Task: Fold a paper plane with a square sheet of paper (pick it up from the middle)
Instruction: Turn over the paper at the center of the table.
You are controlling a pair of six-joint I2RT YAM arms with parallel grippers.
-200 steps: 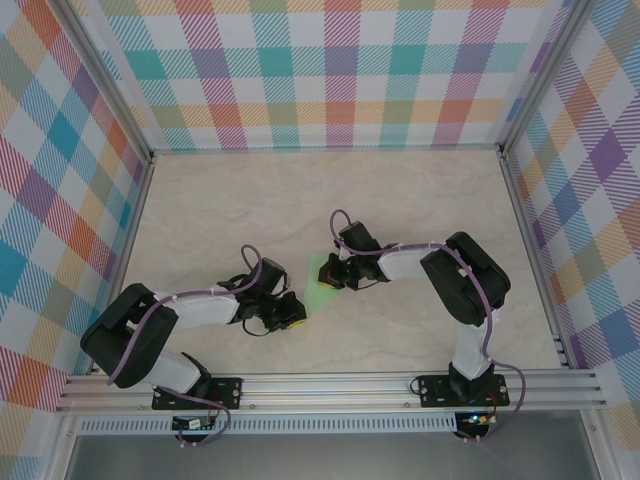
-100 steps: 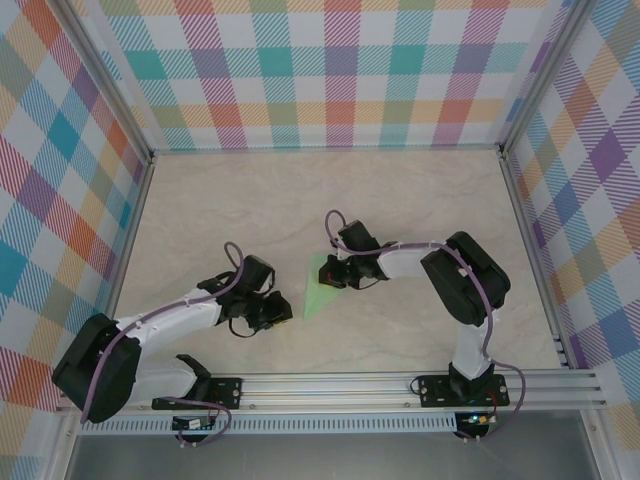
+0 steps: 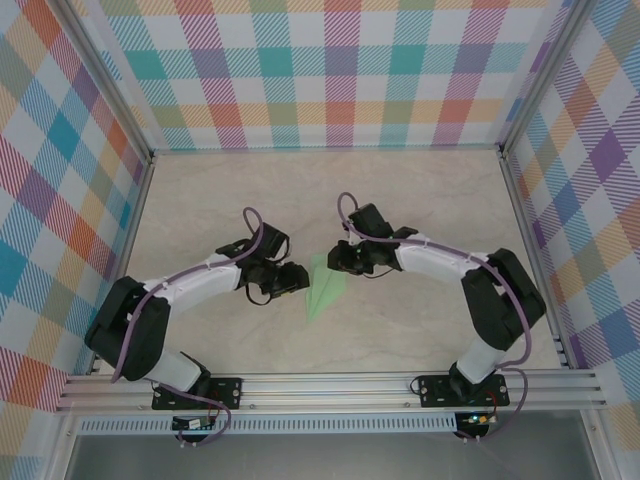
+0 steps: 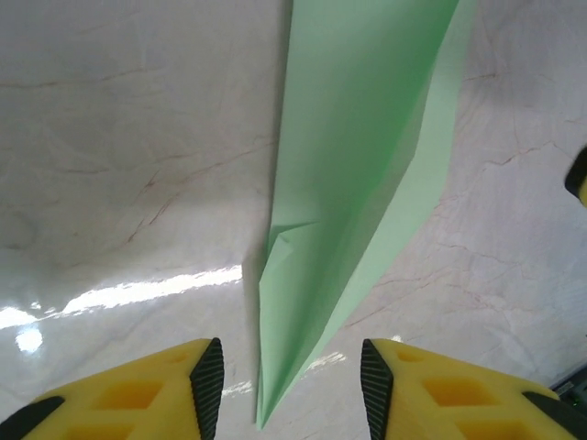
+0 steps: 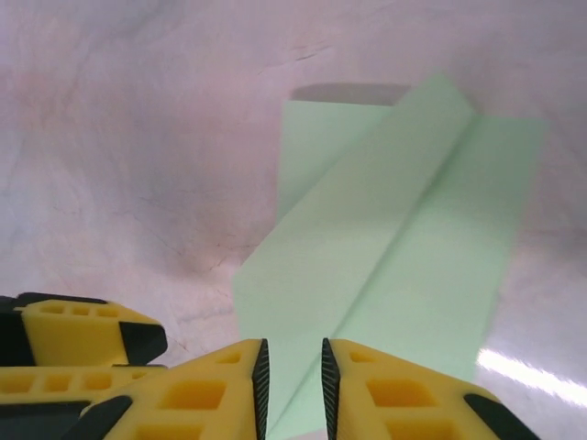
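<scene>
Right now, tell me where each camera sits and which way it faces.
Top external: above and behind the arm bases, looking down at the table; both arms show, left gripper and right gripper flanking the paper plane.
Left wrist: on the left arm, looking down past the left gripper at the paper plane's pointed end.
Right wrist: on the right arm, looking down past the right gripper at the paper plane's centre crease.
Shared: every view sees the paper plane.

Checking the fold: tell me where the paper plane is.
The paper plane lies on the table mid-view from above, between the left gripper and the right gripper.
</scene>
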